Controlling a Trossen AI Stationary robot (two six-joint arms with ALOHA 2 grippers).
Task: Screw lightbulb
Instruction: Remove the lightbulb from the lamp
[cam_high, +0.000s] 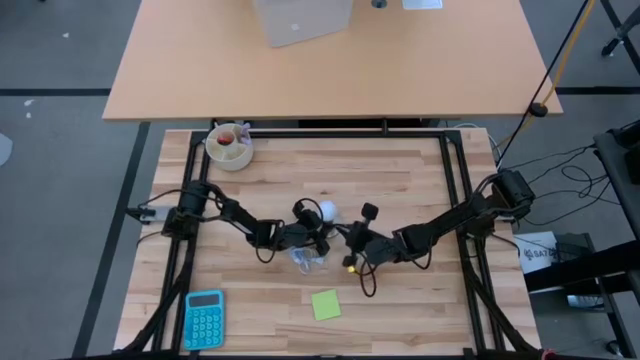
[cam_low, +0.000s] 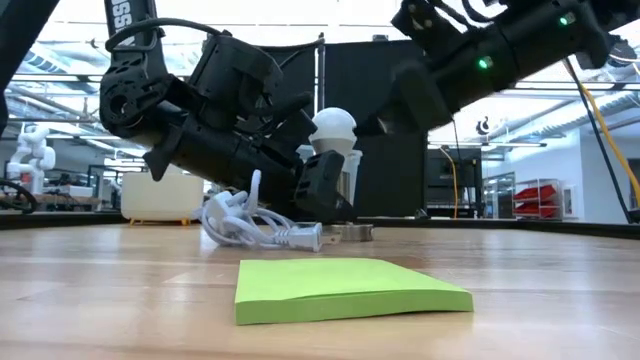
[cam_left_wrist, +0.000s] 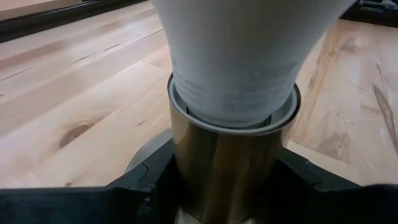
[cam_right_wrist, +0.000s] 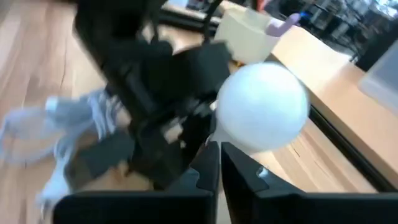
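Observation:
The white lightbulb (cam_low: 333, 128) stands upright with its neck (cam_left_wrist: 233, 81) inside a shiny metal socket cylinder (cam_left_wrist: 230, 162), near the table's middle (cam_high: 327, 210). My left gripper (cam_left_wrist: 227, 199) reaches in from the table's left and is shut on that socket. My right gripper (cam_right_wrist: 217, 168) comes from the table's right. Its fingers are together just short of the bulb's globe (cam_right_wrist: 261, 115). A coiled white cable (cam_low: 250, 225) lies on the table under the left gripper. A flat grey disc (cam_low: 350, 233) lies on the table below the socket. My left gripper pinches the socket cylinder's wall (cam_left_wrist: 186, 168) between its two fingers (cam_left_wrist: 149, 180), one on each side. The fingers slant down from the table's left. The socket stands upright with the bulb in its mouth; its lower end is hidden by the fingers. My right gripper's fingertips (cam_right_wrist: 208, 155) lie at the lower edge of the bulb's globe; I cannot tell whether they touch it.
A green sticky-note pad (cam_high: 325, 305) lies near the front edge, and a blue calculator (cam_high: 204, 318) at the front left. A cream bowl (cam_high: 230, 145) with small things stands at the far left corner. Black frame rails (cam_high: 455, 200) border the table.

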